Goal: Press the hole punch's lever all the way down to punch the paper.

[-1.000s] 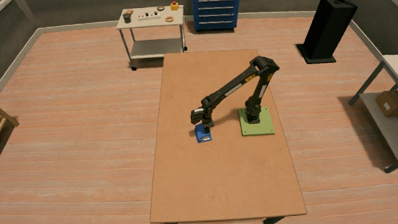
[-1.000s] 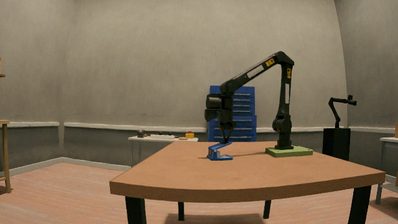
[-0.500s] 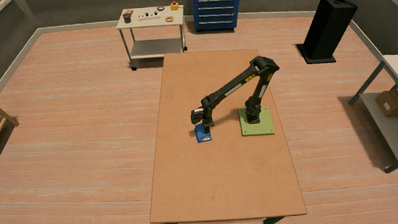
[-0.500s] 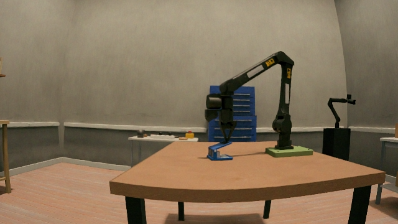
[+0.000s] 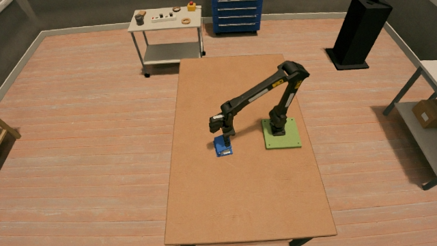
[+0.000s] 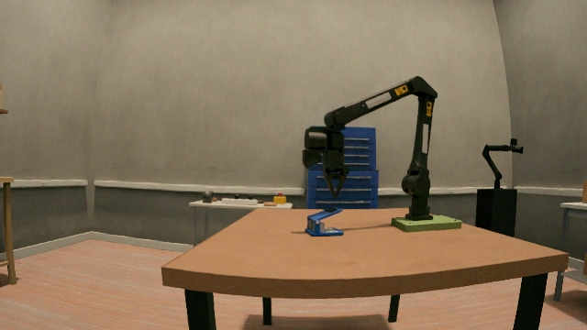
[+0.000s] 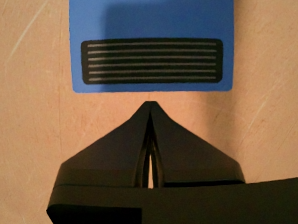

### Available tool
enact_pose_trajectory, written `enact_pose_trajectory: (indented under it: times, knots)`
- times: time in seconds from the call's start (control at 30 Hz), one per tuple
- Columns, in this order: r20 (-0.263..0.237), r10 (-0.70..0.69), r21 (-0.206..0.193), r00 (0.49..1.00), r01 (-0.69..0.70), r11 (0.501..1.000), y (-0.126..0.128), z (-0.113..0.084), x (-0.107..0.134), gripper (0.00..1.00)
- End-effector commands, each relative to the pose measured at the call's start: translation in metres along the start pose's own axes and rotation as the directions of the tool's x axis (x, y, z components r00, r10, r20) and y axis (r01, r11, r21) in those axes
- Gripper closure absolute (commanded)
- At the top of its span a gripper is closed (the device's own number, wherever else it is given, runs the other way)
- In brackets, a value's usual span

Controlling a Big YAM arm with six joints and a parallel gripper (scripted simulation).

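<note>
A blue hole punch (image 5: pixel 222 146) stands on the brown table, left of the arm's green base. In the exterior view the hole punch (image 6: pixel 323 225) has its lever raised at a slant. My gripper (image 6: pixel 336 193) is shut and empty, pointing straight down a little above the lever's free end. In the wrist view the hole punch (image 7: pixel 152 26) fills the top, with a black ribbed pad (image 7: pixel 152 62) on the lever, and my gripper's closed fingertips (image 7: pixel 150 106) sit just below the lever's near edge. The paper is not visible.
The arm's green base plate (image 5: pixel 281 133) lies right of the punch. Off the table stand a white cart (image 5: pixel 167 31), a blue drawer cabinet (image 5: pixel 236 15) and a black pedestal (image 5: pixel 360 32).
</note>
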State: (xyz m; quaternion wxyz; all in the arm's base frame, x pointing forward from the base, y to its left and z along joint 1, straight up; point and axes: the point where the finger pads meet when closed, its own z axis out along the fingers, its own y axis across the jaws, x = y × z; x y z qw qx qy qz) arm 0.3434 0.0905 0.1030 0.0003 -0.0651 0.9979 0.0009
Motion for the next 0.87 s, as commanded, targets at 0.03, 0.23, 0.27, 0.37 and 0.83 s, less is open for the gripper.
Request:
enact_pose_trajectory:
  times: [0.03, 0.23, 0.27, 0.37, 0.83]
  knots:
    - [0.069, 0.01, -0.012, 0.998, -0.009, 1.0, 0.004, -0.039, -0.022, 1.0]
    - [0.068, 0.01, -0.012, 0.998, -0.009, 1.0, 0.004, -0.051, -0.021, 1.0]
    - [0.066, 0.01, -0.012, 0.998, -0.009, 1.0, 0.004, -0.052, -0.021, 1.0]
    - [0.063, 0.01, -0.011, 0.998, -0.009, 1.0, 0.004, -0.052, -0.021, 1.0]
    - [0.059, 0.01, -0.011, 0.998, -0.009, 1.0, 0.004, -0.052, -0.022, 1.0]
